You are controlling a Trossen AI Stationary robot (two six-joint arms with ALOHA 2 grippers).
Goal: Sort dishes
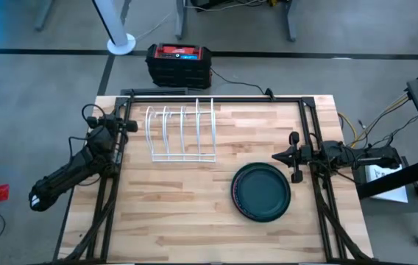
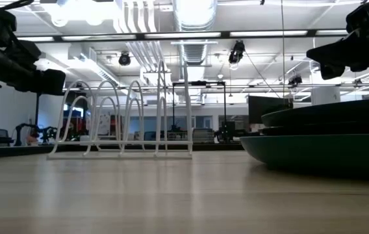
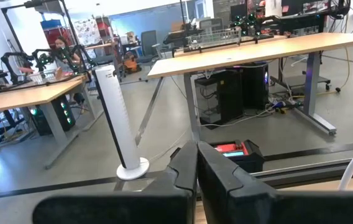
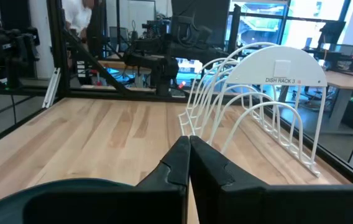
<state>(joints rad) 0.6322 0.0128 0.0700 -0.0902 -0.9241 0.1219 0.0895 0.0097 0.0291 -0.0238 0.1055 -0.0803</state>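
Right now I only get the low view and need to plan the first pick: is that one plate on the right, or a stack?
Observer: From above I see only the top dish, a dark teal plate; the low view's layered rims suggest a stack.
Operator: Is the rack loaded?
Observer: No, the white wire rack holds no plates.
Operator: Which arm is nearer the plates?
Observer: The right gripper, shut, at the table's right edge beside the stack.
Operator: And the other?
Observer: The left gripper waits shut at the left edge, next to the rack.
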